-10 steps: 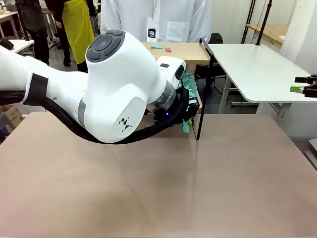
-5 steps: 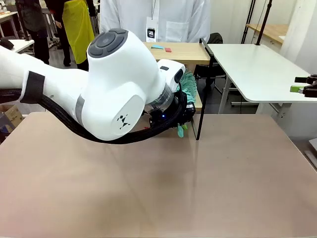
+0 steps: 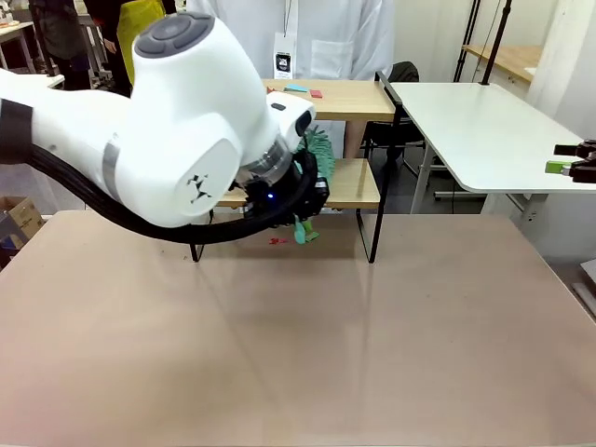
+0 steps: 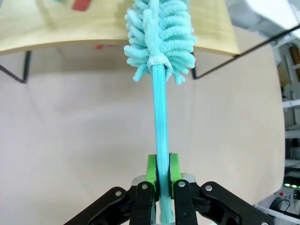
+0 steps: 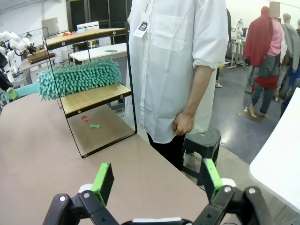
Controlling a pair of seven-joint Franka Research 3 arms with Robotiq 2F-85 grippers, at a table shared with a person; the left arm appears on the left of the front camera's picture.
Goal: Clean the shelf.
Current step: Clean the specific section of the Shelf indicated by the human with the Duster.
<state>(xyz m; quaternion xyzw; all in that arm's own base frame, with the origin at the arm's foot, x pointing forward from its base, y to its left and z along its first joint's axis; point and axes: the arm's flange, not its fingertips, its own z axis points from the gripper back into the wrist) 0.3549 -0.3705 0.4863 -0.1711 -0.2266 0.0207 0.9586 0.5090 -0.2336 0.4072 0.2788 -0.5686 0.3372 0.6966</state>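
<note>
On the shelf's (image 3: 352, 189) lower board, the teal duster (image 4: 159, 33) has swept leftward!
Left gripper (image 4: 158, 174) is clamped tight on the duster's handle; right gripper (image 5: 157, 180) is spread wide and empty. The shelf stands at the table's (image 3: 391, 354) far edge, before the person (image 5: 173, 56). A red scrap (image 5: 85, 118) lies underneath, so debris is probably coming off. The badge (image 3: 285, 63) is unreadable.

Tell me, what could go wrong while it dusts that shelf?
1. The left tool pinches the duster only by its thin handle; pressing down may twist or slip it.
2. The duster could snag the thin frame of the shelf and shove it toward the person.
3. Scraps lie on the table beneath; sweeping may just move the mess.
</note>
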